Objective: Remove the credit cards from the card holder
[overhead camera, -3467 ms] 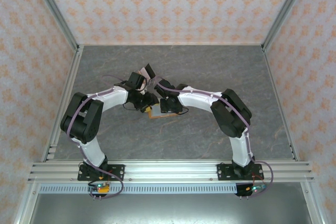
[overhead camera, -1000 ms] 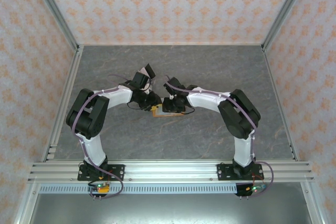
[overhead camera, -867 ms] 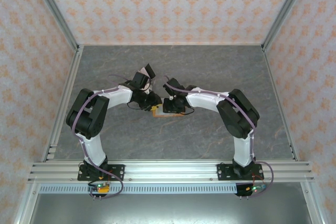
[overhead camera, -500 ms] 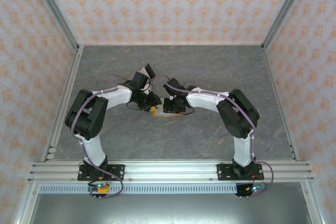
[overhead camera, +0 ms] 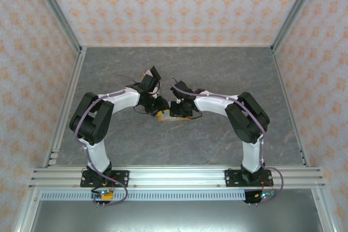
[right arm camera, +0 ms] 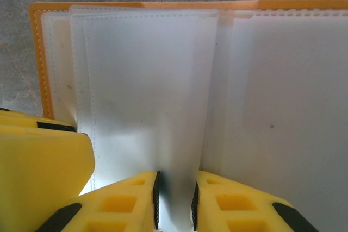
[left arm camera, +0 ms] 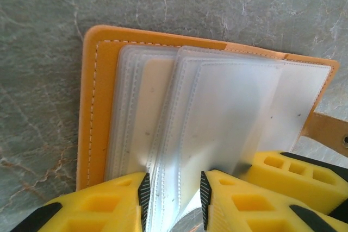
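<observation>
On the table, left claw is open over card holder sleeves and right claw is part shut around one.

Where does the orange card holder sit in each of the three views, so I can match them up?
Top external: card holder, a small orange patch in the middle of the table.
Left wrist: centre frame, orange rim on the left, clear sleeves fanned up.
Right wrist: across the frame, orange rim along top and left.
Shared landmark: the stitched orange rim against the grey marbled table.
</observation>
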Tool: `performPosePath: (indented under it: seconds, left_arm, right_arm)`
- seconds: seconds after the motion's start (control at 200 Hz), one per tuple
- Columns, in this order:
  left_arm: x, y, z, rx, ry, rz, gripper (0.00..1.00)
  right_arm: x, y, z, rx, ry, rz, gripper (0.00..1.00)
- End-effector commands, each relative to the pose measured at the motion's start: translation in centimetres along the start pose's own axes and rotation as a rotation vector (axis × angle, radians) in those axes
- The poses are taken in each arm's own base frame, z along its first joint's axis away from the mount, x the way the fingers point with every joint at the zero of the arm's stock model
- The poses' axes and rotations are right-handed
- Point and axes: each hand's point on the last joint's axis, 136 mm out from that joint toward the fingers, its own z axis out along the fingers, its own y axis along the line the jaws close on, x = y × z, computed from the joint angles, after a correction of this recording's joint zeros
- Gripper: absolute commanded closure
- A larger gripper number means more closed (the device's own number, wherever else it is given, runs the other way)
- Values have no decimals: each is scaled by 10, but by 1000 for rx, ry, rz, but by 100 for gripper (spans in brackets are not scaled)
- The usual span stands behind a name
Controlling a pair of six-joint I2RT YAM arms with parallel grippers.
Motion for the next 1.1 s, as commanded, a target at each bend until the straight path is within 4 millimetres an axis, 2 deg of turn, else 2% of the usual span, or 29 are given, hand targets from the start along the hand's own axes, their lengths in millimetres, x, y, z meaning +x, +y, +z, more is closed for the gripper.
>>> performPosePath:
  seconds: [0.0, 0.195, 0.465, 0.601, 0.751, 0.886, 1.026, 1.096]
  left_arm:
    - [4, 3, 8, -24, 21, 11, 67]
    - [4, -10, 8, 41, 27, 9, 76]
    - [5, -12, 7, 34, 23, 20, 76]
    - [2, -8, 5, 5, 3, 22, 86]
    - [-1, -5, -3, -28, -31, 37, 92]
    - [-2, -11, -9, -11, -40, 61, 97]
    - [-1, -24, -10, 49, -28, 68, 97]
    - [0, -34, -12, 95, -23, 72, 91]
  right_arm:
    - [20, -25, 12, 65, 58, 33, 77]
    - [19, -19, 11, 17, 56, 25, 78]
    - [18, -14, 8, -9, 49, 15, 78]
    - [15, -10, 2, -25, 34, 6, 78]
    - [7, -1, -17, -59, -14, -5, 75]
    - [0, 10, -41, -106, -73, -15, 69]
    - [-7, 10, -64, -110, -152, 0, 63]
    - [-10, 3, -71, -81, -184, 17, 63]
